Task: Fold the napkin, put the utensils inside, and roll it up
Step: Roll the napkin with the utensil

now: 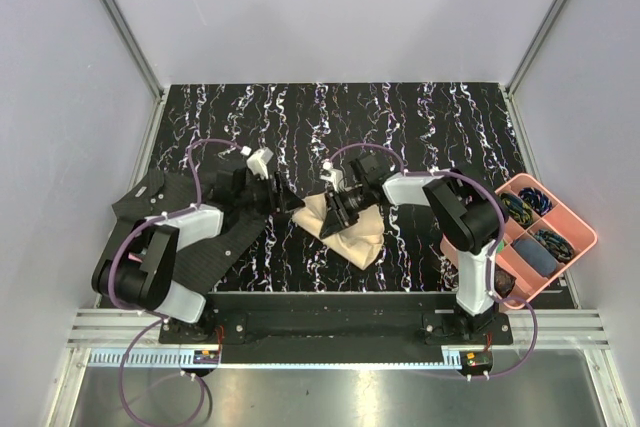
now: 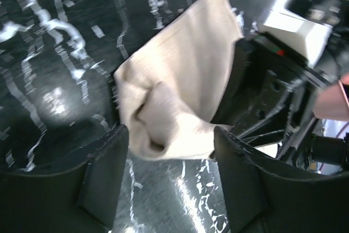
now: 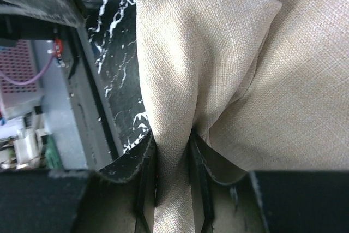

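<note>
The beige napkin (image 1: 352, 229) lies bunched at the table's middle. My right gripper (image 1: 338, 209) is shut on a pinched fold of the napkin (image 3: 173, 151), which runs up between its fingers. My left gripper (image 1: 291, 202) is open just left of the cloth, its fingers (image 2: 103, 173) wide apart, with the napkin's rolled edge (image 2: 174, 113) just beyond the tips. The spoon and the stick utensil are hidden or out of view.
A pink tray (image 1: 575, 247) with small coloured items stands at the right edge. A black dotted mat (image 1: 225, 247) lies under the left arm. The tabletop (image 1: 420, 127) is black with white marbling, and grey walls stand around it.
</note>
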Controlling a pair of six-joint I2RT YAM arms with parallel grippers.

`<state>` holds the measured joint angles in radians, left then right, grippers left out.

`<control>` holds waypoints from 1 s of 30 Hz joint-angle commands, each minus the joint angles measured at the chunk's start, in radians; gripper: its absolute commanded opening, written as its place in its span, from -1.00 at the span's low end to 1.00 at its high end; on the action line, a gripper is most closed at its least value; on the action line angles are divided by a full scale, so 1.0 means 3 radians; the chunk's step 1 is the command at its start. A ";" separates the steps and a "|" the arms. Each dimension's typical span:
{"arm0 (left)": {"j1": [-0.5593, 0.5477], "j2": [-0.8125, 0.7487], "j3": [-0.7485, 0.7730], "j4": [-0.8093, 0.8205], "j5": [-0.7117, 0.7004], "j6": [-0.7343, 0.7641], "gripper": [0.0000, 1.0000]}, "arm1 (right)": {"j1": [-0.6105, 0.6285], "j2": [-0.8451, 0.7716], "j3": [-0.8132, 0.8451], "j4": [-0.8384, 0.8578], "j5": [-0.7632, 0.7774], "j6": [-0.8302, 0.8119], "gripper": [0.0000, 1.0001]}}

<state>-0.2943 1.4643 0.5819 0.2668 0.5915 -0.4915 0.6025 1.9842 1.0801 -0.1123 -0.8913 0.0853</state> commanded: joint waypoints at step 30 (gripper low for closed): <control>-0.0195 0.0999 0.0683 -0.0224 0.0227 -0.0095 -1.00 | -0.0234 -0.0416 0.0286 -0.0551 0.0653 0.0033 0.40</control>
<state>-0.3496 1.7439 0.7326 0.3107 0.6613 -0.5575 0.5339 1.9808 1.1404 -0.2287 -0.9203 0.1207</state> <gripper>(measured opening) 0.013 0.674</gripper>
